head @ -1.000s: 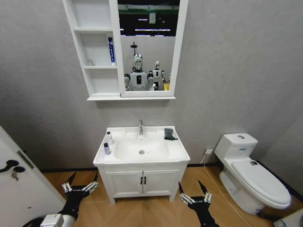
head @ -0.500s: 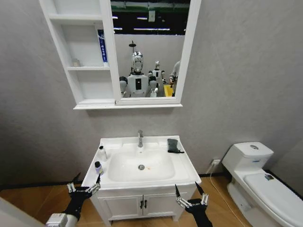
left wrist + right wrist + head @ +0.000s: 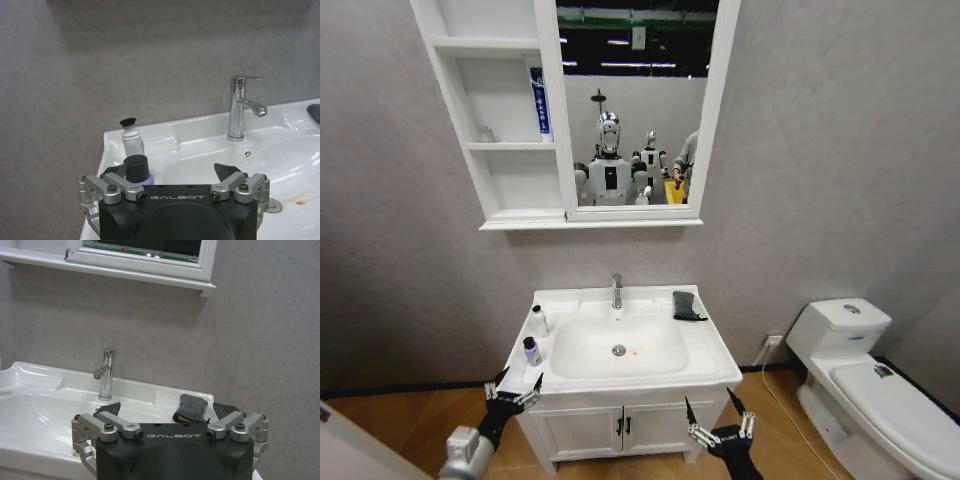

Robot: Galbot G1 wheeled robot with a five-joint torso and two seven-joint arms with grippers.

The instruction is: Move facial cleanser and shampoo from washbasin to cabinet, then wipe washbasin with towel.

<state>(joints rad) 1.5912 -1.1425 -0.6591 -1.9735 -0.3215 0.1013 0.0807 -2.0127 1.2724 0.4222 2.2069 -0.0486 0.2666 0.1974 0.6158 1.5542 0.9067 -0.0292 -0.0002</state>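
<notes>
Two bottles stand at the washbasin's (image 3: 705,345) left edge: a white one (image 3: 537,320) behind a purple, black-capped one (image 3: 531,351). The dark towel (image 3: 685,305) lies at its back right corner, beside the chrome tap (image 3: 616,291). The left gripper (image 3: 513,388) hovers at the front left corner and the right gripper (image 3: 718,422) below the front edge, both with fingers spread wide. The shelved cabinet (image 3: 510,130) hangs above.
</notes>
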